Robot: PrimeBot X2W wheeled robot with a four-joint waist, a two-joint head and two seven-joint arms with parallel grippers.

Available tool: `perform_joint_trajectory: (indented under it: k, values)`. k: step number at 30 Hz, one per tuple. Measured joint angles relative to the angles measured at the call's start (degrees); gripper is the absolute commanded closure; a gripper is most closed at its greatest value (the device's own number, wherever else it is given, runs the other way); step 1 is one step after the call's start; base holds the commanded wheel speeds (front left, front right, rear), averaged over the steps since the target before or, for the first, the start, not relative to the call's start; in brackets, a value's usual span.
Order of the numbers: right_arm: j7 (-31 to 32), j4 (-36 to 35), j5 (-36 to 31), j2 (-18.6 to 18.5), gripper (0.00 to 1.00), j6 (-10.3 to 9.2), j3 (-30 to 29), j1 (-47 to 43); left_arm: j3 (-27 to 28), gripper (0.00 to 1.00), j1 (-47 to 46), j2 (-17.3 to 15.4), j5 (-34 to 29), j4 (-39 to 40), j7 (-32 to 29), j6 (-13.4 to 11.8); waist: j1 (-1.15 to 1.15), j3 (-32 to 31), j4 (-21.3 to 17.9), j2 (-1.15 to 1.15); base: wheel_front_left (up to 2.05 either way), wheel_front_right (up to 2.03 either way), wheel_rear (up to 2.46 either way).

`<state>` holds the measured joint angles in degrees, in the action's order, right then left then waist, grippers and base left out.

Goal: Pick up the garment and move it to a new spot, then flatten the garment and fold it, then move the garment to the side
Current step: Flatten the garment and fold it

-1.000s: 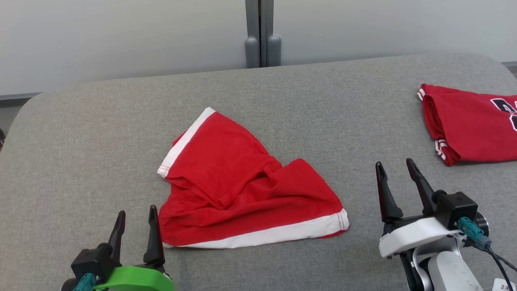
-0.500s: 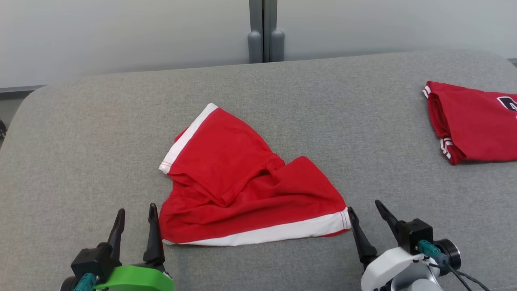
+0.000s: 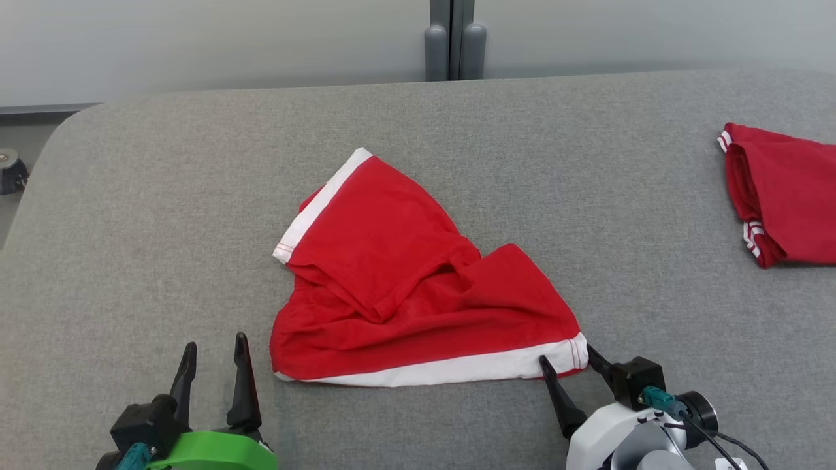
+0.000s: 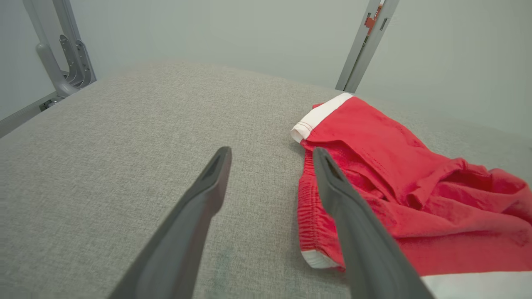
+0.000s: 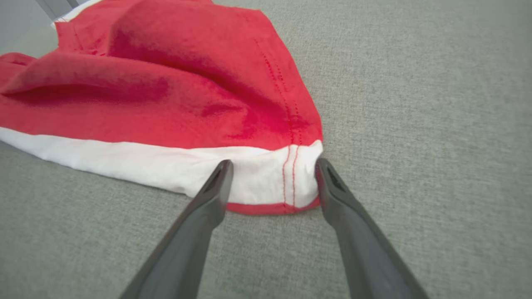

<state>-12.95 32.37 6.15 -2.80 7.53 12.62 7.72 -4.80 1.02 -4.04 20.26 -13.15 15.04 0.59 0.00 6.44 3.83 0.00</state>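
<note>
Grey fabric tabletop (image 3: pixel 163 196), crumpled red shorts with white hems (image 3: pixel 392 261) lying mid-surface: limp, light cloth, probably best pinched at a hem corner (image 5: pixel 291 178). Right gripper (image 5: pixel 273 162) straddles that corner, jaws spread, nothing grasped; left gripper (image 3: pixel 215 341) likewise spread, alongside.

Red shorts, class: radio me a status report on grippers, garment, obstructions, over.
Left gripper open, beside garment, near-left edge. Right gripper open, straddling its white-hemmed corner. Garment crumpled on grey pad. Second red garment far right, clear.
</note>
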Motion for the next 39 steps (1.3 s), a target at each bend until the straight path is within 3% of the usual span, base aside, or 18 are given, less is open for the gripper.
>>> perform_joint_trajectory:
  k: [1, 3, 7, 8, 14, 28, 32, 35, 37, 39]
  values:
    - [-0.01, 0.43, 0.13, -0.01, 0.0, 0.0, 0.14, 0.24, 0.02, 0.0, 0.05, 0.02, 0.02, -0.45, 0.0, 0.21, 0.0, 0.06, 0.16, 0.0, 0.0, 0.0, 0.0]
    - [-0.18, 1.16, 0.36, -0.01, 0.41, 0.0, 0.51, 0.87, -0.31, 0.0, 0.43, -0.02, 0.43, -2.4, -0.46, 0.98, 0.0, 0.14, 0.48, 0.0, 0.0, 0.0, 0.0]
    - [-0.4, 2.24, 0.74, -0.04, 0.78, 0.0, 0.37, 1.37, -1.98, 0.0, 1.55, -1.23, 1.18, -6.26, -4.02, 3.25, 0.0, 0.02, 0.57, 0.0, 0.0, 0.0, 0.0]
    - [-0.62, 2.41, 0.76, -0.05, 1.0, 0.0, 0.27, 1.51, -2.31, 0.0, 1.54, -1.44, 1.31, -6.79, -4.34, 3.67, 0.0, 0.01, 0.54, 0.0, 0.0, 0.0, 0.0]
    - [-1.16, 3.13, 0.92, -0.07, 1.0, 0.0, -0.78, 2.35, -5.01, 0.0, -0.46, -2.03, 1.94, -10.73, -5.38, 5.42, 0.0, -0.17, 0.15, 0.0, 0.0, 0.0, 0.0]
    - [-1.77, 4.11, 1.0, -0.04, 1.0, 0.0, -0.74, 3.28, -10.2, 0.0, -7.25, -2.44, 3.82, -19.48, -3.21, 6.57, 0.0, -0.39, -1.03, 0.0, 0.0, 0.0, 0.0]
    - [-1.79, 4.34, 1.19, -0.04, 1.0, 0.0, -0.65, 3.42, -11.81, 0.45, -8.06, -2.44, 4.94, -20.01, -1.94, 6.73, 0.0, -0.5, -1.24, 0.0, 0.0, 0.0, 0.0]
    - [-1.86, 4.42, 1.26, -0.04, 1.0, 0.0, -0.66, 3.45, -13.29, 0.67, -8.48, -2.53, 7.15, -19.26, -1.24, 6.75, 0.0, -0.49, -1.37, 0.0, 0.0, 0.0, 0.0]
    - [-1.87, 4.43, 1.27, -0.04, 1.0, 0.0, -0.69, 3.46, -14.33, 0.98, -8.51, -2.96, 8.25, -18.76, -0.85, 6.77, 0.0, -0.44, -1.42, 0.0, 0.0, 0.0, 0.0]
    - [-1.88, 4.38, 1.29, -0.04, 1.0, 0.0, -0.77, 3.5, -15.11, 1.0, -8.53, -3.7, 9.25, -18.26, -0.73, 6.79, 0.0, -0.4, -1.45, 0.0, 0.0, 0.0, 0.0]
